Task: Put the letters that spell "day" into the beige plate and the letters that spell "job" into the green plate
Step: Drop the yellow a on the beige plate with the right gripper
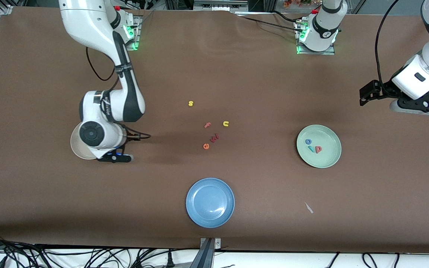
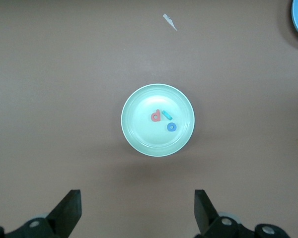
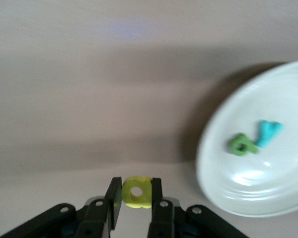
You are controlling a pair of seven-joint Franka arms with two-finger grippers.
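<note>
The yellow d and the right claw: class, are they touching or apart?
Touching. The right wrist view shows the yellow d pinched between the two fingers of the right claw, with no gap on either side, beside the beige plate.

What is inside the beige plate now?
The beige plate holds a green a and a teal y, touching. The right arm covers most of it from the front.
</note>
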